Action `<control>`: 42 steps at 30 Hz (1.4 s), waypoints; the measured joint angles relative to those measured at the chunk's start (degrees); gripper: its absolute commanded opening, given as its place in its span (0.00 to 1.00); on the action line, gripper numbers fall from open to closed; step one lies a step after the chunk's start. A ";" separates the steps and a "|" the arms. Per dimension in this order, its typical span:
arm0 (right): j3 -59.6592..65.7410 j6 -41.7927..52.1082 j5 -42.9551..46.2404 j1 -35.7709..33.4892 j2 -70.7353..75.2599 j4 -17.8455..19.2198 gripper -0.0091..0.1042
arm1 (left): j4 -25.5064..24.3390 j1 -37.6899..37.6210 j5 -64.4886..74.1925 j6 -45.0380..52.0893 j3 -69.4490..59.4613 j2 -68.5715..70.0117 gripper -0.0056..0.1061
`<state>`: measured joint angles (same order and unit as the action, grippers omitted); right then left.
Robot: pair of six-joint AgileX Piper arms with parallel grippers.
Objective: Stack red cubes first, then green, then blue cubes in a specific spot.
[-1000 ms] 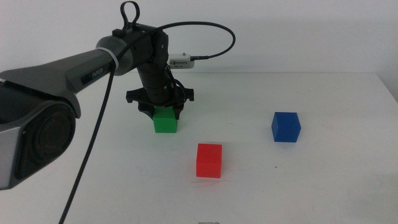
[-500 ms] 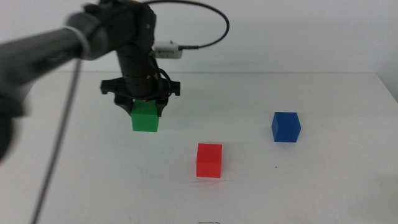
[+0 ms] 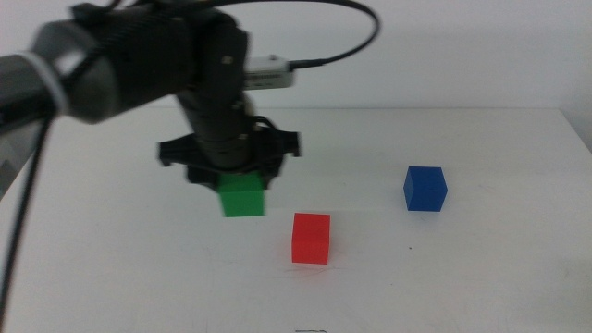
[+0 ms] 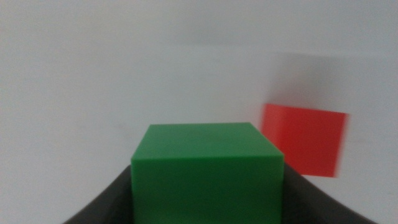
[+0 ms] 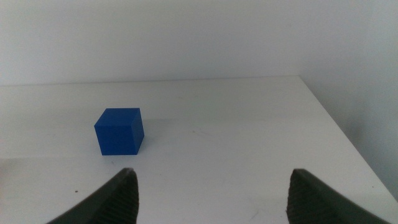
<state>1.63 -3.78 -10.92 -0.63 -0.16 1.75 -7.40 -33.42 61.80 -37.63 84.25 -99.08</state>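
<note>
My left gripper (image 3: 241, 190) is shut on the green cube (image 3: 242, 196), which hangs in the air a little to the left of the red cube (image 3: 311, 238). In the left wrist view the green cube (image 4: 208, 171) fills the space between the dark jaws, with the red cube (image 4: 305, 140) on the table beyond it. The red cube rests on the white table (image 3: 481, 277) near the front middle. Off to the right sits the blue cube (image 3: 425, 189), also seen in the right wrist view (image 5: 119, 130). My right gripper (image 5: 211, 186) is open and waits back from the blue cube, outside the middle view.
The left arm's dark body and its black cable (image 3: 342, 51) reach in from the upper left. The table's far edge (image 3: 444, 108) meets a white wall, and its right edge (image 5: 336, 124) shows in the right wrist view.
The left gripper has lifted the green cube off the table, swung left, then come back right and forward toward the red cube. Red and blue cubes have not moved.
</note>
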 measured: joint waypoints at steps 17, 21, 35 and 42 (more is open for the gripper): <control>0.00 0.00 0.00 0.00 0.00 0.00 0.62 | 1.93 -7.45 1.36 -1.89 12.30 -13.51 0.07; 0.00 0.00 0.00 0.00 0.00 0.00 0.62 | 2.01 -7.45 0.36 -1.63 12.35 -14.28 0.07; 0.00 0.00 0.00 0.00 0.00 0.00 0.62 | 3.75 -7.45 -0.19 -0.17 12.35 -16.55 0.07; 0.00 0.00 0.00 0.00 0.00 0.00 0.62 | 3.72 -7.45 -1.02 0.32 12.35 -16.55 0.31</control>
<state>1.63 -3.78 -10.92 -0.63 -0.16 1.75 -3.68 -40.87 60.78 -37.31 96.60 -115.63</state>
